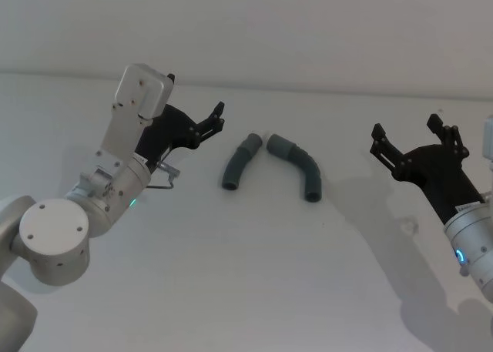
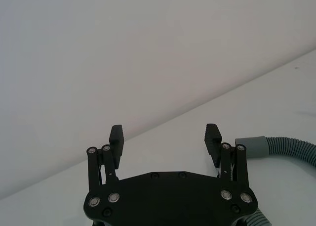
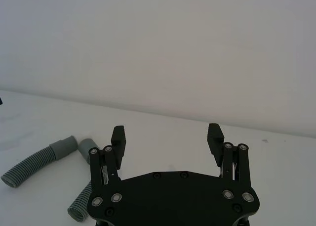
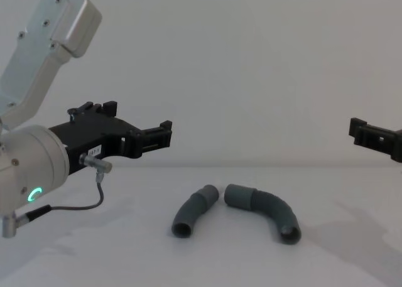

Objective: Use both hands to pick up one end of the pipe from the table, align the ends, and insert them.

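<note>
Chest view — right gripper (image 4: 375,136) cut off.

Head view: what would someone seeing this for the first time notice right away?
Two short dark-grey ribbed hoses, the left pipe piece and the right pipe piece, lie in the middle of the white table, arched toward each other with their far cuffs close but apart. On either side, the left gripper and the right gripper hover open above the surface, holding nothing.
</note>
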